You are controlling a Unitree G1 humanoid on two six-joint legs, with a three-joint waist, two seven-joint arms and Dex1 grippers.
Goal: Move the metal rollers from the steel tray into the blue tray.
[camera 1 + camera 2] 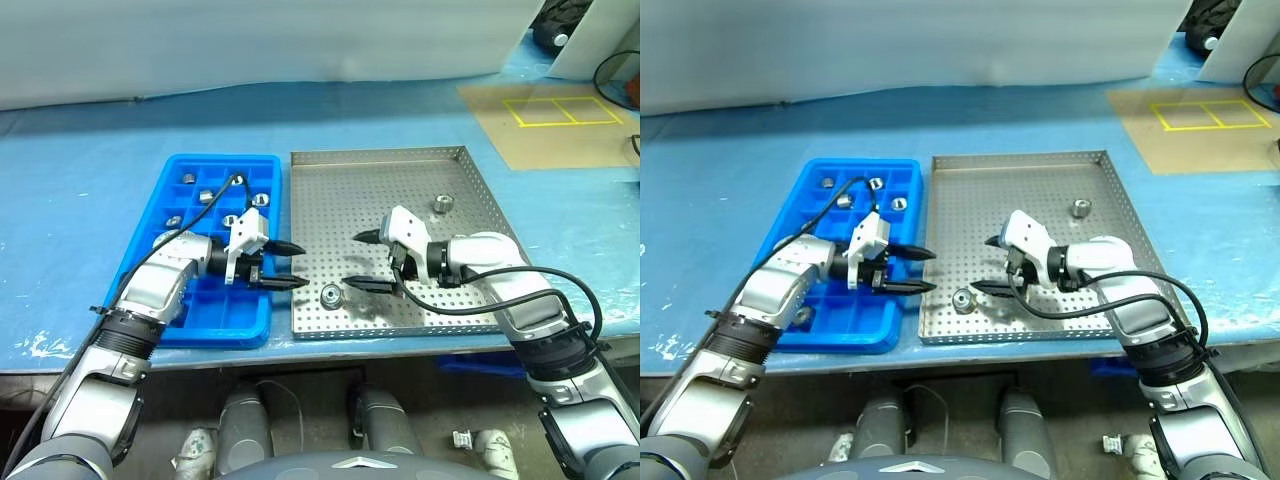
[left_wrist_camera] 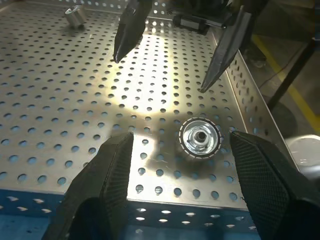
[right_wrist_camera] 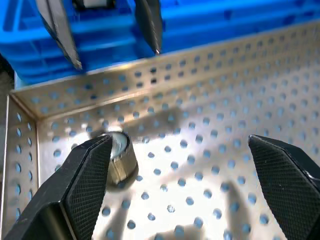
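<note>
Nearest us, one roller (image 1: 331,295) stands on the steel tray (image 1: 330,190) by its near rim, between our two grippers. Left gripper (image 1: 287,265), fingers apart, empty, at the tray's left edge. Right gripper (image 1: 362,261), fingers wide, empty. Second roller (image 1: 443,205) far right. Blue tray (image 1: 150,310) beside it holds several rollers (image 1: 207,196).

Silvery rollers (image 1: 331,295); grey perforated steel tray (image 1: 400,190); bright blue gridded tray (image 1: 170,175); black gripper fingers (image 1: 284,247).
</note>
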